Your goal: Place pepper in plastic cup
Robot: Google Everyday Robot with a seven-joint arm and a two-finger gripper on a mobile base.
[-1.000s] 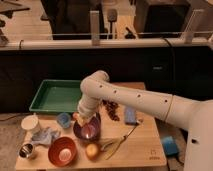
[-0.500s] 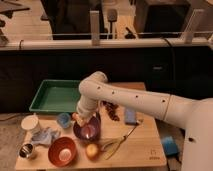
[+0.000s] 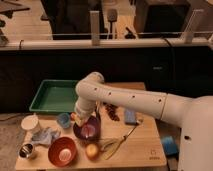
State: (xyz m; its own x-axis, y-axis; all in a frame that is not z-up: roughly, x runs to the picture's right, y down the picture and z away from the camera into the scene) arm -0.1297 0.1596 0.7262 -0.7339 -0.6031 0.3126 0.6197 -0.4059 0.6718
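Note:
My gripper [image 3: 77, 118] hangs low over the wooden table, between the light-blue plastic cup [image 3: 63, 120] on its left and the purple bowl [image 3: 88, 131] on its right. A small red-orange pepper [image 3: 74, 117] shows at the fingertips, and the gripper looks shut on it. The pepper is just right of the cup's rim and a little above the table. The white arm [image 3: 115, 97] reaches in from the right and hides the table behind it.
A green tray [image 3: 52, 96] lies at the back left. White cup [image 3: 31, 123], crumpled cloth [image 3: 47, 135], metal cup [image 3: 27, 150], red bowl [image 3: 62, 151], round orange fruit [image 3: 92, 151], yellow-green pods [image 3: 113, 145], dark red items [image 3: 113, 112] and blue sponge [image 3: 131, 116] crowd the table.

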